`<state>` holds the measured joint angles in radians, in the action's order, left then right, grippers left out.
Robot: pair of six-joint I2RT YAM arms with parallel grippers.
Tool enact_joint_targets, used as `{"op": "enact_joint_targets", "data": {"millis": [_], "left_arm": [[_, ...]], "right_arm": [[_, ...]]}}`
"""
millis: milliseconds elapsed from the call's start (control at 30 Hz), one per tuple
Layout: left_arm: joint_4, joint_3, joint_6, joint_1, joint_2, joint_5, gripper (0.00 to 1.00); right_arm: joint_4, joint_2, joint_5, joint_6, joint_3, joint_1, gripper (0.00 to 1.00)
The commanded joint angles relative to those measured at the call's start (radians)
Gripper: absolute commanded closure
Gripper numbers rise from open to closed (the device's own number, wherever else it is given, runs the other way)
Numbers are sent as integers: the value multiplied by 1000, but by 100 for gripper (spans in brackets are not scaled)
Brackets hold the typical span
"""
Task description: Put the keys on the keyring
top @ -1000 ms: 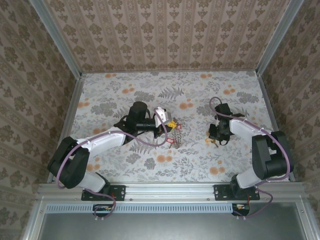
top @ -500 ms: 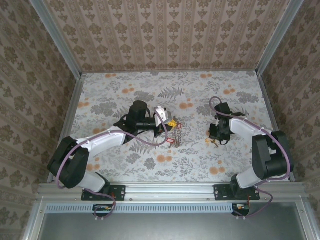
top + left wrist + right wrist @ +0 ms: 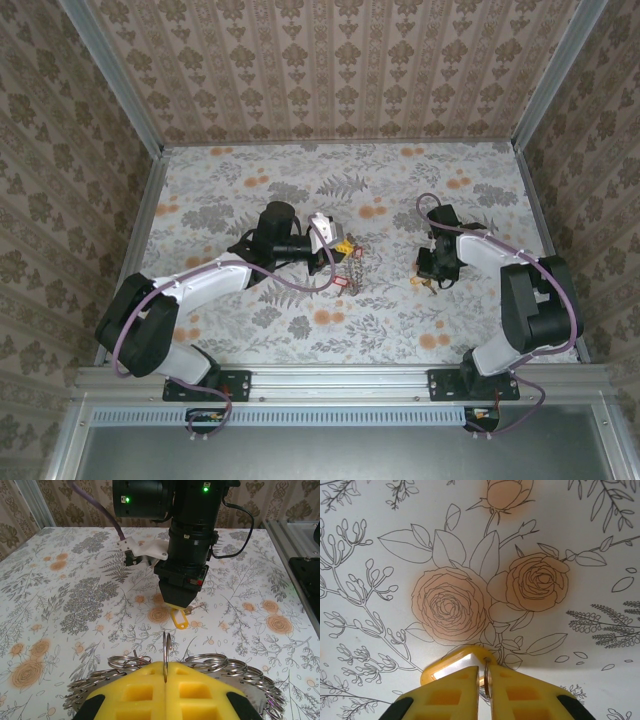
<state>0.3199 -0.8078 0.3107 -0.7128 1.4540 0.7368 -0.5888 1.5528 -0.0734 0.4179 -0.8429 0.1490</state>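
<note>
My left gripper [image 3: 340, 250] is shut on one upright ring of the keyring [image 3: 167, 642], a silvery chain of linked rings. The chain fans out to both sides of the yellow fingers [image 3: 135, 690] and hangs down onto the table [image 3: 353, 270]. A red key [image 3: 341, 284] tag lies at the chain's lower end. Low over the table, my right gripper [image 3: 485, 675] is partly open around the small ring of a yellow-tagged key [image 3: 447, 667]. From the left wrist view, that tag [image 3: 179, 620] lies on the table under the right gripper [image 3: 179, 600], a short way beyond the keyring.
The floral tabletop [image 3: 300, 190] is walled by patterned panels and aluminium rails [image 3: 140, 230] on the left, right and back. Purple cables loop along both arms [image 3: 290, 282]. Bare table lies between the two grippers.
The right arm has shifted very slightly. The left arm and the chain have stayed put.
</note>
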Motion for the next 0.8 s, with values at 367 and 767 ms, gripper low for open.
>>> {"op": "enact_joint_targets", "data": {"millis": [367,767], "left_arm": [[0,-42,21,-4,-3,33,100],[-1,-41,21,-4,-3,31,100]], "right_arm": [[-43,4,34,-10,-23,3,85],[-34,24,36,-3,-42,5,84]]}}
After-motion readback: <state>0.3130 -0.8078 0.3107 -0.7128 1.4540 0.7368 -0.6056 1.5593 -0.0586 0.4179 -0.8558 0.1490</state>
